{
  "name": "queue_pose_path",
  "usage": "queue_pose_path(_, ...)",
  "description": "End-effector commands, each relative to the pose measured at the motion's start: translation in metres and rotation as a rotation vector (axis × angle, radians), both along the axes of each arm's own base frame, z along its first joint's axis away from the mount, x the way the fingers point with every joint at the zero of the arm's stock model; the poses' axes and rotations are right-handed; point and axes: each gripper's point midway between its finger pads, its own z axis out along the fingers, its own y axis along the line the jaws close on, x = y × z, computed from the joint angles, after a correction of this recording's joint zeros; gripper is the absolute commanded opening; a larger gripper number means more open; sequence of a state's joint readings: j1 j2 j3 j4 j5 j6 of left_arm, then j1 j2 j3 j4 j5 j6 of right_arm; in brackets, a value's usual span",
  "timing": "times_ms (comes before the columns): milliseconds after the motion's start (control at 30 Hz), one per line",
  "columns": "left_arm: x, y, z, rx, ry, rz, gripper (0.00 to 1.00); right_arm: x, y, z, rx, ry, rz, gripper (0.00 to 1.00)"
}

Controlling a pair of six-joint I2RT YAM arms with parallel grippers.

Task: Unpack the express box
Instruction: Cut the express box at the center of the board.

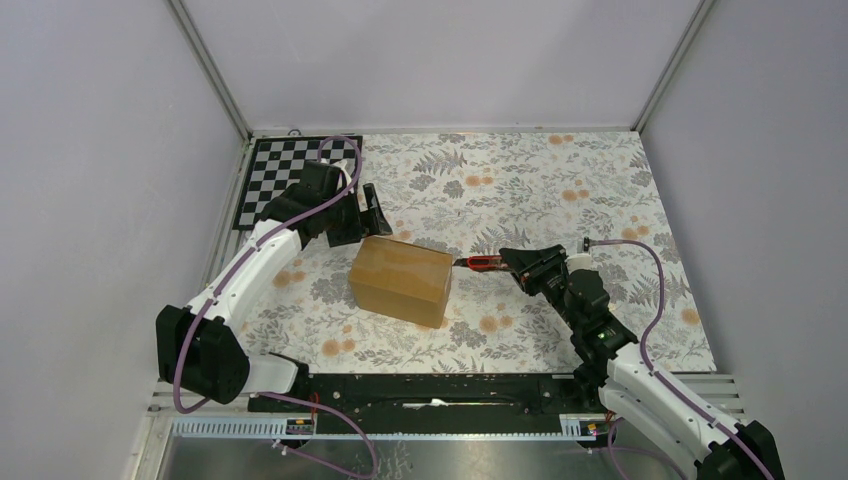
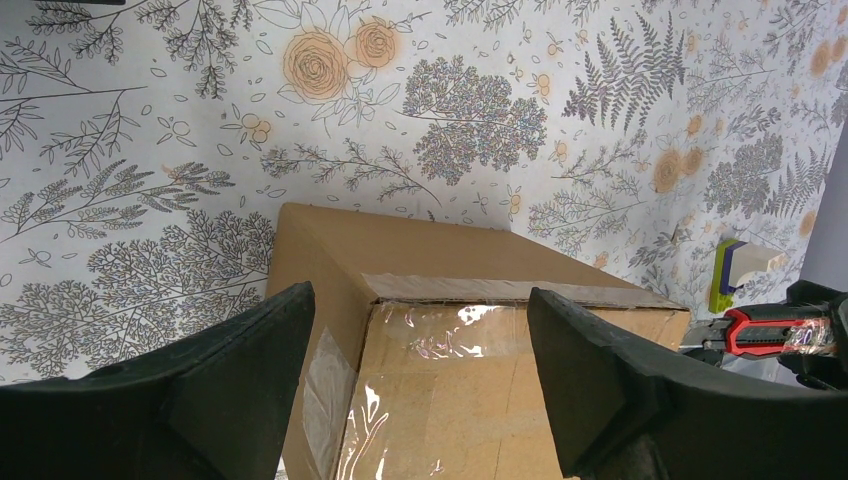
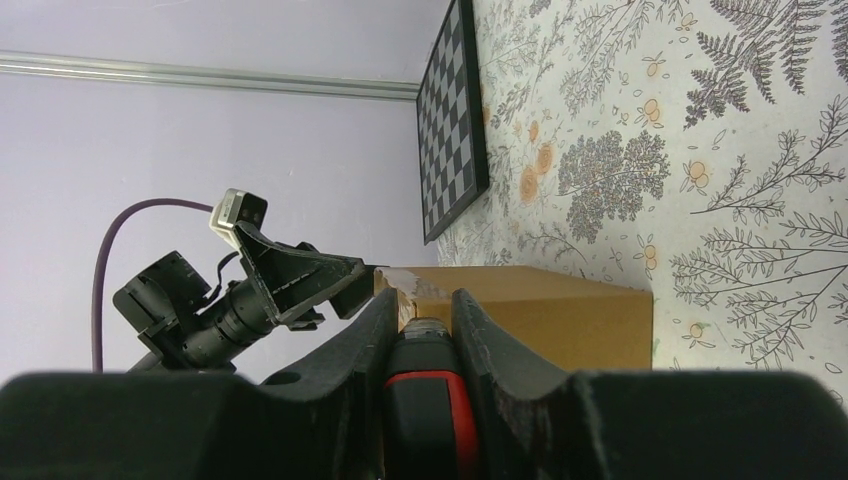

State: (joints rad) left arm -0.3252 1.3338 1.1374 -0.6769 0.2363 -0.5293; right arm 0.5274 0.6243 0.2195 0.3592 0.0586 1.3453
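Right jaws clamped on the red-handled cutter (image 1: 482, 263), which points left at the right end of the express box (image 1: 400, 280), mid-bench (image 1: 560, 200). The right wrist view shows the cutter's nose at the box's upper edge; whether they touch is unclear. Left jaws stand wide apart at the box's far-left corner. Only the left wrist view shows glossy clear tape (image 2: 440, 330) over the seam. Checkerboard (image 1: 285, 180) lies at far left.

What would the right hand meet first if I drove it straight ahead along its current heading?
The express box. The right hand aims its red-handled cutter at the box end facing it. The tip looks to be at or almost on the cardboard, though actual contact is hard to confirm.
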Motion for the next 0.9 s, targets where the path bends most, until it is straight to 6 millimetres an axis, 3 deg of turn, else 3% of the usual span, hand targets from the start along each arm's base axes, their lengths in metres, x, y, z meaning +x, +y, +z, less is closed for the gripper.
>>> queue_pose_path(0, 0.0093, -0.0045, 0.0150, -0.041, -0.066, -0.004, 0.84, 0.0024, 0.0010, 0.0254, 0.066, -0.071, -0.003, 0.00)
queue_pose_path(867, 0.0102, -0.0071, 0.0122, -0.052, -0.056, -0.007, 0.84, 0.0030, 0.0056, 0.0252, 0.087, -0.066, 0.015, 0.00)
